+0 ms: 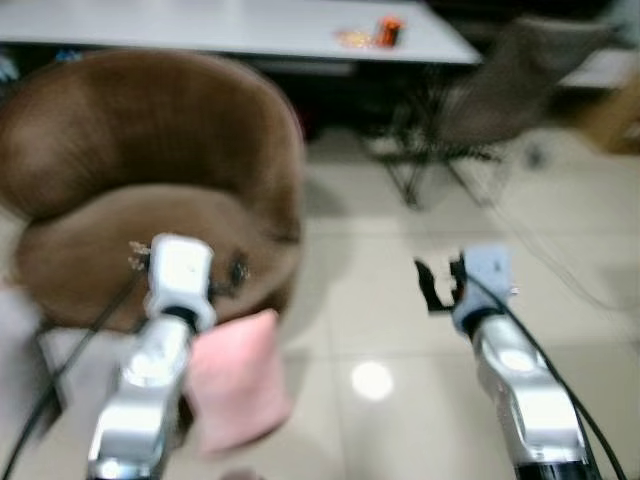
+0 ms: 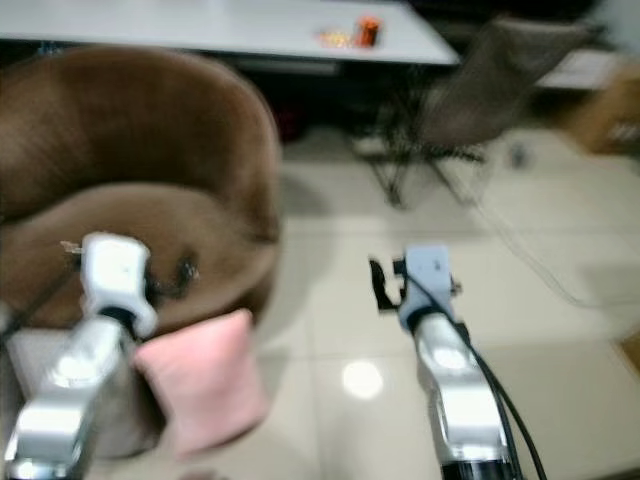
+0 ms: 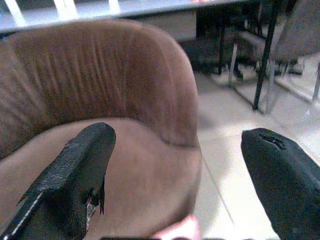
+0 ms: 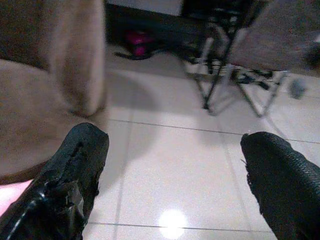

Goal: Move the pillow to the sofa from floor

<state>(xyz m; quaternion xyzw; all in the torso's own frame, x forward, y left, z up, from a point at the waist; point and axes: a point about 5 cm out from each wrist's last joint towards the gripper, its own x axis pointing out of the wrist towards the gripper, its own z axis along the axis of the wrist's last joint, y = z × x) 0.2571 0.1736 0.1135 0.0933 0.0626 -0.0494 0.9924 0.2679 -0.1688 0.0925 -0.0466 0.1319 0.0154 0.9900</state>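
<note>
- We see the soft pink square pillow (image 1: 238, 380) on the glossy tiled floor (image 1: 400, 300), leaning against the rounded brown velvet sofa (image 1: 150, 190).
- Our left pincer (image 3: 175, 165) and right pincer (image 4: 170, 170) both gape apart near the sofa.

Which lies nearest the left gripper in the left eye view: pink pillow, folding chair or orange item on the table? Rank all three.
From the left gripper:
1. Pink pillow, just below it, leaning on the brown sofa.
2. Folding chair, across the floor to the right.
3. Orange item, on the grey table at the back.
</note>
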